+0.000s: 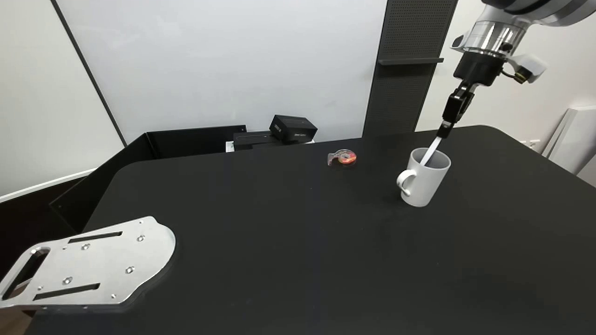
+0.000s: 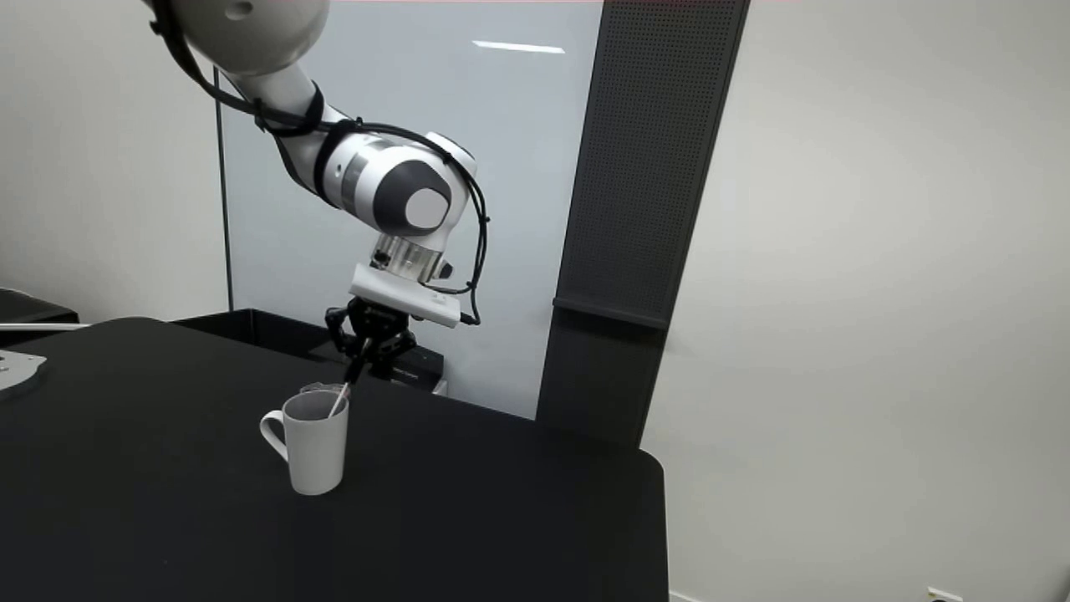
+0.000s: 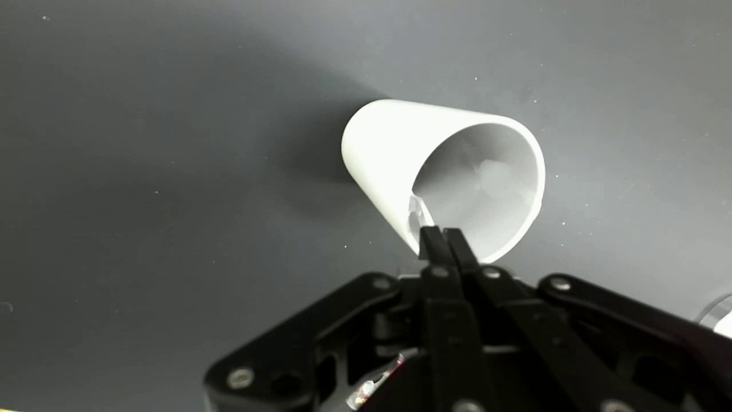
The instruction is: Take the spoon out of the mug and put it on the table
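The white mug (image 1: pixel 420 187) stands upright on the black table (image 1: pixel 279 256); it also shows in an exterior view (image 2: pixel 316 451) and in the wrist view (image 3: pixel 389 146). The white spoon (image 1: pixel 431 150) leans inside the mug with its upper end at my fingertips; it also shows in an exterior view (image 2: pixel 338 402) and in the wrist view (image 3: pixel 422 210). My gripper (image 1: pixel 445 130) is just above the mug's rim, its fingers nearly together and shut on the spoon's upper end. It also shows in the wrist view (image 3: pixel 445 234). The spoon's lower end is hidden inside the mug.
A clear tape dispenser (image 1: pixel 343 157) lies near the table's back edge, left of the mug; part of it shows in the wrist view (image 3: pixel 372 386). A silver perforated plate (image 1: pixel 111 260) is at the left front. Black boxes (image 1: pixel 293 129) sit beyond the back edge.
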